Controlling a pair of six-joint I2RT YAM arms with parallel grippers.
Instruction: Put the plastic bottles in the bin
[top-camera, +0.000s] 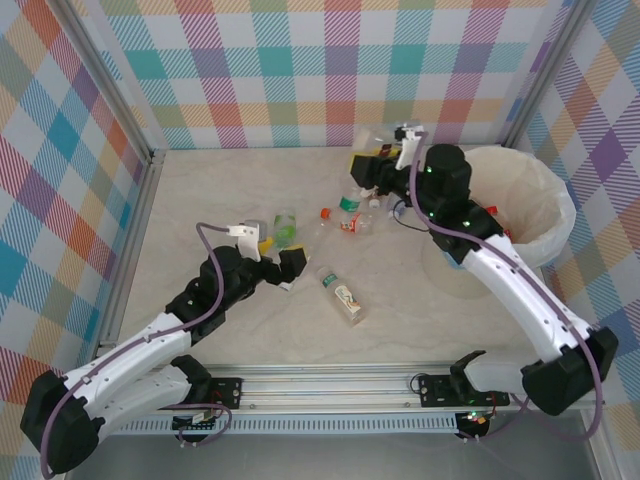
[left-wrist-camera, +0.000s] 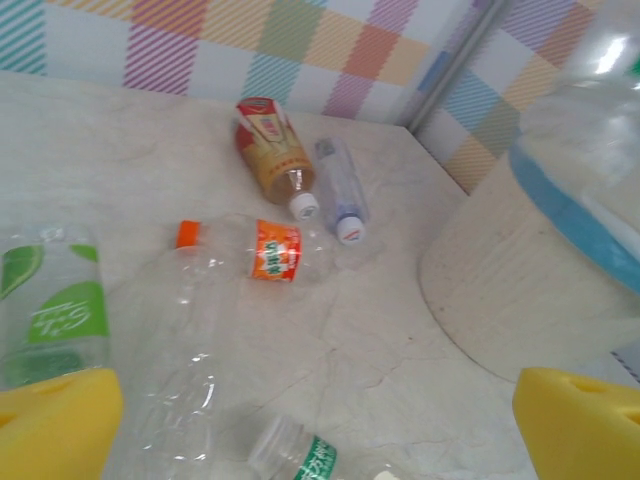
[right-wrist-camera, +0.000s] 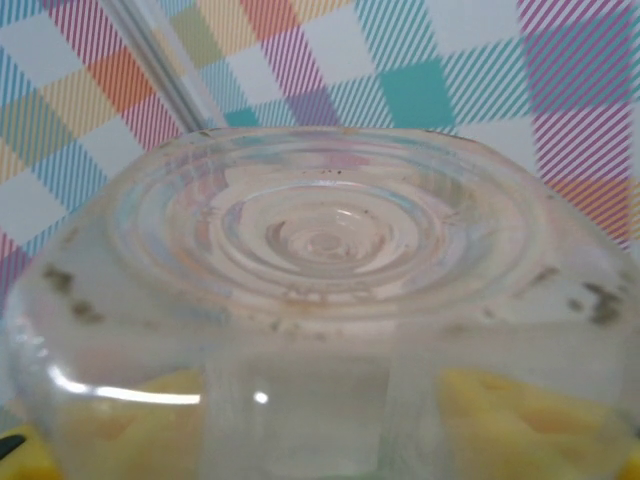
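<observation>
Top external view shows the right gripper (top-camera: 370, 165) up beside the bin (top-camera: 556, 215). It pinches a clear bottle (right-wrist-camera: 320, 300) between its yellow pads (right-wrist-camera: 500, 410). The left gripper (top-camera: 278, 252) has its fingers spread wide, just beside a green-label bottle (top-camera: 285, 228). More bottles lie on the table (top-camera: 200, 190) between the arms, like the orange-label bottle (left-wrist-camera: 262, 250).

Desk: I see a pale marbled desk (top-camera: 200, 200).
Middle: a tan-label bottle (top-camera: 342, 296) lies on its side.
Left of middle: a green-label bottle (top-camera: 286, 230).
Far side: an orange-label bottle (left-wrist-camera: 272, 250) lies near a red-and-tan bottle (left-wrist-camera: 270, 150) and a clear bottle (left-wrist-camera: 338, 185).
Right: I make out the bin (top-camera: 548, 240) standing on the desk.
</observation>
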